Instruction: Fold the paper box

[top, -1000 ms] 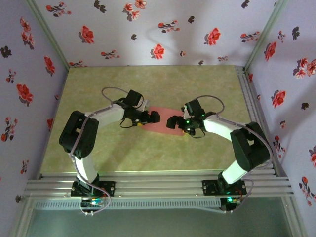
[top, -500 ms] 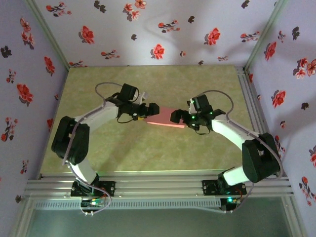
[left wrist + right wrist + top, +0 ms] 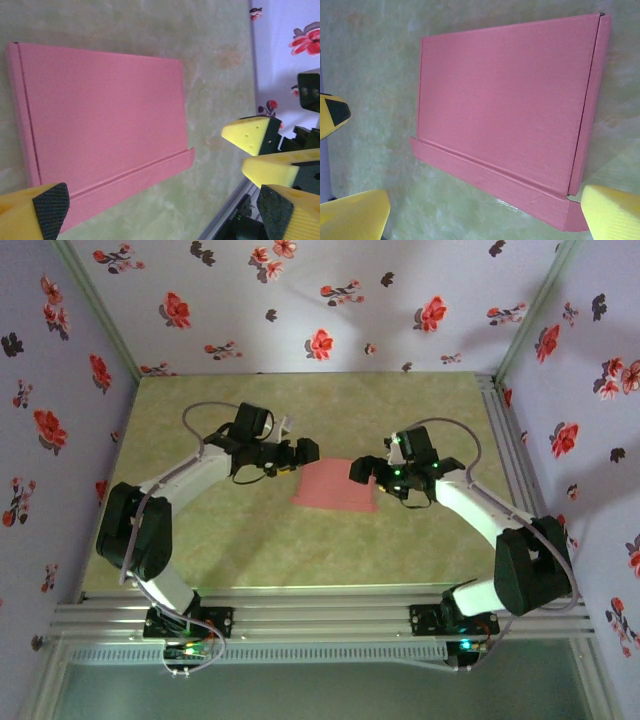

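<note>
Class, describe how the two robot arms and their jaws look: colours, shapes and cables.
The left arm and right arm have white links, bulky black joints and a thin grey cable looping by each wrist. Jaws: yellow foam wedges with black textured patches.

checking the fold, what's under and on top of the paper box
The paper box lies flat on the green table, nothing resting on it. Anything beneath or inside the folded card is hidden.

Soft, even overhead light, faint curved shadows on the back wall (image 3: 385, 335), mild haze overall, near yellow fingertips (image 3: 355, 215) out of focus.
</note>
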`<state>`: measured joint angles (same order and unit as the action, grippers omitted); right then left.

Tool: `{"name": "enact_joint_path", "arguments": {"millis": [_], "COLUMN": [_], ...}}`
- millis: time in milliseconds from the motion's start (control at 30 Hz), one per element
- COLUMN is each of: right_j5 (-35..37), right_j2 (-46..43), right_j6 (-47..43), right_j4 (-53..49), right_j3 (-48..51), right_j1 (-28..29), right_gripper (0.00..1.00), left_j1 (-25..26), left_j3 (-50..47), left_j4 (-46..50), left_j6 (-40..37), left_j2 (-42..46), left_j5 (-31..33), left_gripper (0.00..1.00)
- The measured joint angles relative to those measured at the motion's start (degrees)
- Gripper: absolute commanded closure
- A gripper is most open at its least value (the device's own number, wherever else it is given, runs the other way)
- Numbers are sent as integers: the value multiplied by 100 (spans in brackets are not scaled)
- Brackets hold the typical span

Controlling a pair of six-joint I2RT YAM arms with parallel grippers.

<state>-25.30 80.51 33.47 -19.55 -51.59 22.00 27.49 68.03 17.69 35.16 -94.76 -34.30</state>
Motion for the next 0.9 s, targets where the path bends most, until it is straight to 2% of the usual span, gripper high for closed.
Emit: {"name": "enact_joint_path", "arguments": {"millis": [500, 900], "right_j5": [136, 264], "right_j2": [901, 1252], "right_j6": [20, 17], "right_j4": [522, 697], "right_j3": [256, 177], "right_j1": [179, 179], "right_gripper": [1, 1], "left_j1": [55, 87], "left_j3": [-162, -90], "left_j4": [-151, -291], "left_j6": [-68, -87], "left_j2": [-905, -1329], "left_j5": [129, 129], "left_gripper": [0, 0]}}
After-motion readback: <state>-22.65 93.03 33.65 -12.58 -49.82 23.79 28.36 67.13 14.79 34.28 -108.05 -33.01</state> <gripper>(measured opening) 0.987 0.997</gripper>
